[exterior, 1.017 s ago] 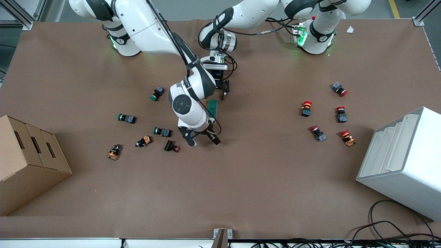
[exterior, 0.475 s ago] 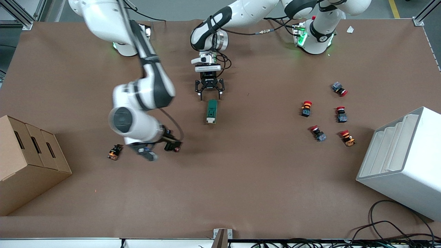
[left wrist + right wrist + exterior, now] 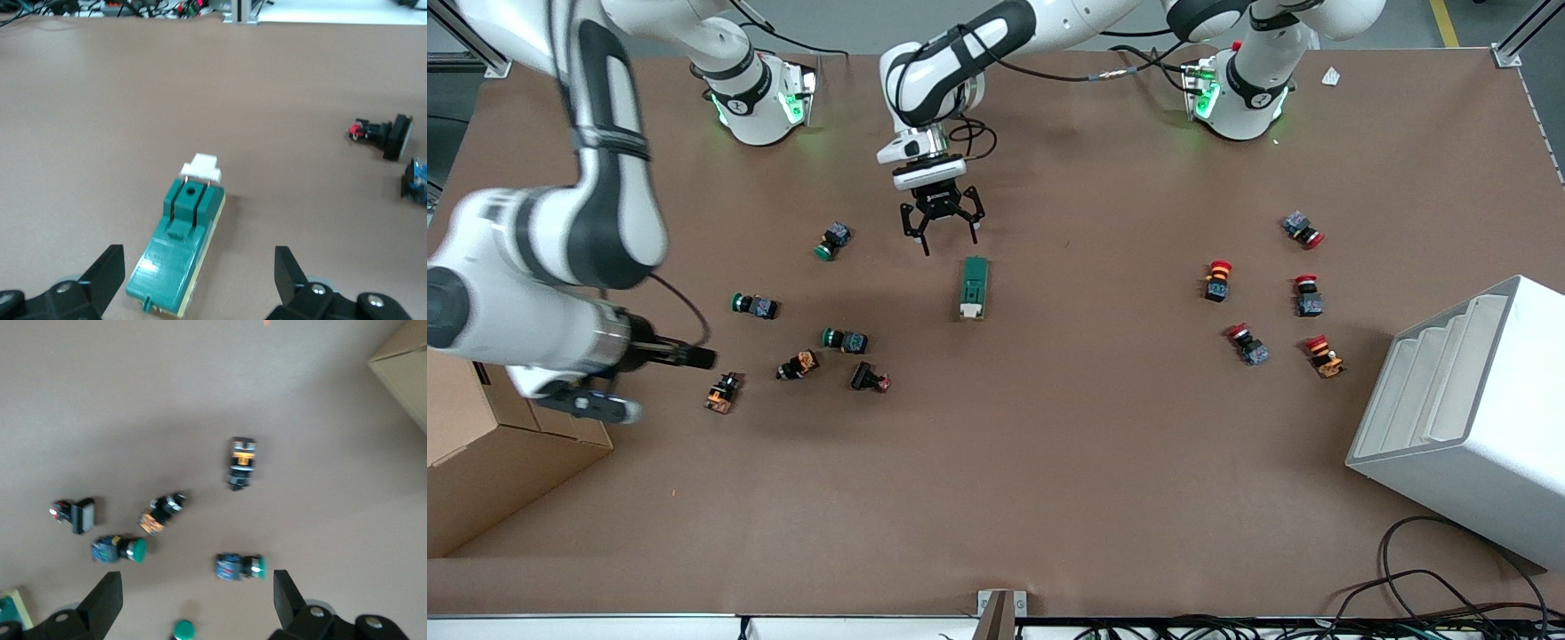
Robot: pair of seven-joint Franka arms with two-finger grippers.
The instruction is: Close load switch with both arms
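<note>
The load switch (image 3: 973,287), a dark-green block with a white lever end, lies flat on the brown table near its middle. My left gripper (image 3: 943,235) hovers open just off the switch's end nearest the bases. In the left wrist view the switch (image 3: 181,257) lies between the open fingers (image 3: 107,270), untouched, with its white lever (image 3: 201,167) at the end away from them. My right gripper (image 3: 654,384) is open and empty, up by the cardboard box over the right arm's end. Its wrist view shows open fingers (image 3: 101,600) above scattered push buttons.
Several green and orange push buttons (image 3: 845,340) lie between the switch and the cardboard box (image 3: 480,444). Several red push buttons (image 3: 1258,307) lie toward the left arm's end, beside a white stepped bin (image 3: 1467,418). Cables lie along the front edge.
My right arm has swung away from the switch toward its own end of the table, uncovering it. My left gripper has shifted slightly toward the right arm's end. The switch has not moved.
</note>
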